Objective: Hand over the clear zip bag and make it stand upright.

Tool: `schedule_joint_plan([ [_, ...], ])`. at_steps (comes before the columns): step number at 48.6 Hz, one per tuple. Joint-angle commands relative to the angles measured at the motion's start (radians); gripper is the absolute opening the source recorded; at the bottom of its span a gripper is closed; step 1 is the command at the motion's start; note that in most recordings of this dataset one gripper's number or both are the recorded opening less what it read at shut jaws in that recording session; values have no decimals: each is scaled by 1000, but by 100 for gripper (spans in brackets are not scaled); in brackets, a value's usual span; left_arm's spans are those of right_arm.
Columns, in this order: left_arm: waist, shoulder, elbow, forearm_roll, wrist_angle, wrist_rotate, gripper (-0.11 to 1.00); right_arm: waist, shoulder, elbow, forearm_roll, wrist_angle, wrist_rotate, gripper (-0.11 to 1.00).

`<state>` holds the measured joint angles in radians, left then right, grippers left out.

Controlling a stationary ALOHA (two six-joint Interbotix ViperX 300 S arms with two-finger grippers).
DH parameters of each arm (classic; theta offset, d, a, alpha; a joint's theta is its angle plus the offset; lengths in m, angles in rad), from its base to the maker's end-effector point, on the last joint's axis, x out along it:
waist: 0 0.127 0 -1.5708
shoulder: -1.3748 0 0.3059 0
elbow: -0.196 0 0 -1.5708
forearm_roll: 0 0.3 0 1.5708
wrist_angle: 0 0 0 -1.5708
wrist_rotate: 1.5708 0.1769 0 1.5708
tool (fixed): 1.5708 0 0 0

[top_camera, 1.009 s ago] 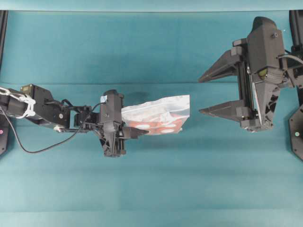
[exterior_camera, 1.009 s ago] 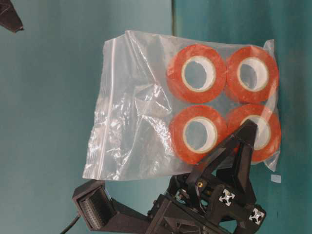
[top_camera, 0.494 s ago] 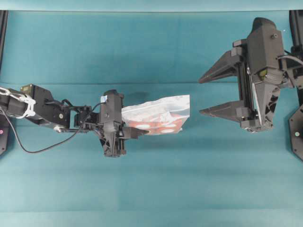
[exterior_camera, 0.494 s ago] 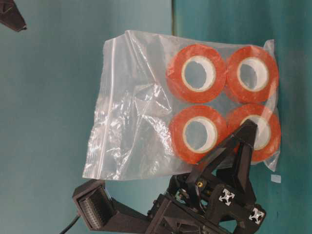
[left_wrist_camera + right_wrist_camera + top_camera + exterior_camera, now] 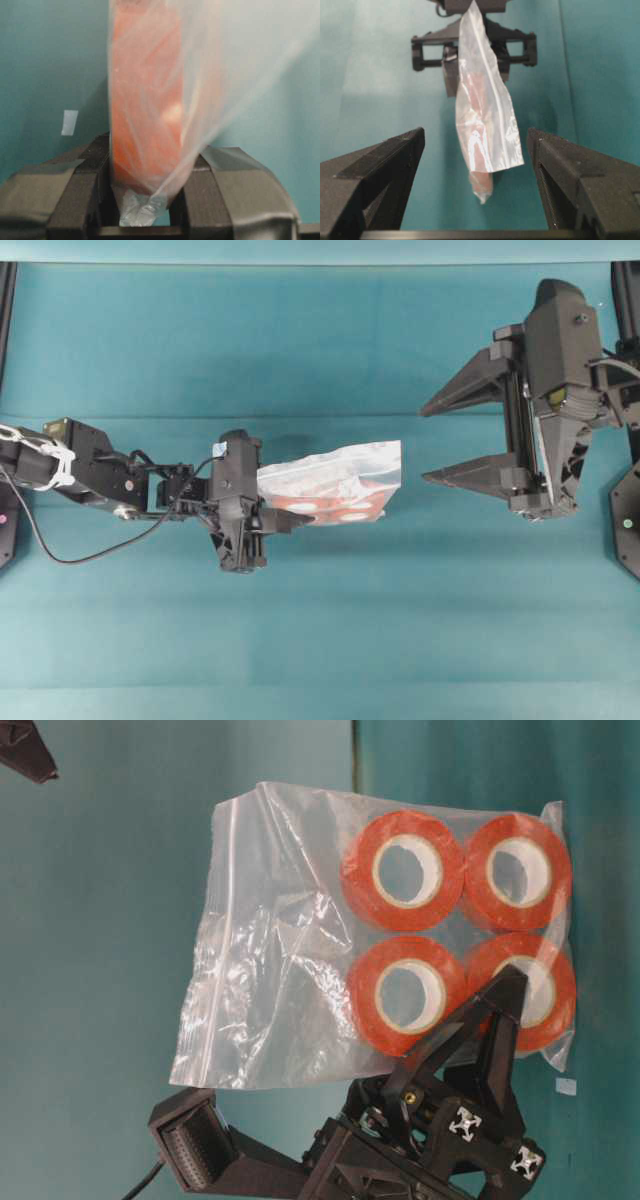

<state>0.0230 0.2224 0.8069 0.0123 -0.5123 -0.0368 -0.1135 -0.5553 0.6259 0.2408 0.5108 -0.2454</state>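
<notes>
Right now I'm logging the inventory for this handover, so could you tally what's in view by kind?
Clear zip bag: 1
Orange tape rolls inside the bag: 4
Grippers: 2, the left gripper shut on the bag, the right gripper open and apart from it
Total: 7

Teal cloth-covered table [image 5: 320,640] is sitting under everything, w/ just a small white tape scrap [image 5: 69,122] lying on it.

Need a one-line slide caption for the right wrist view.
Open right gripper faces the clear zip bag held by the left gripper.
</notes>
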Motion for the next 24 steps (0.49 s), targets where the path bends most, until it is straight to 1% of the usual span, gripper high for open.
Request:
schedule_joint_plan([
  [1,-2,-11,-8,2,-5,2,23,2,-17,-8,3,-14,8,86],
  [24,-2,-11,-8,2,-3,2,23,2,-26,21,5,-21,9,86],
])
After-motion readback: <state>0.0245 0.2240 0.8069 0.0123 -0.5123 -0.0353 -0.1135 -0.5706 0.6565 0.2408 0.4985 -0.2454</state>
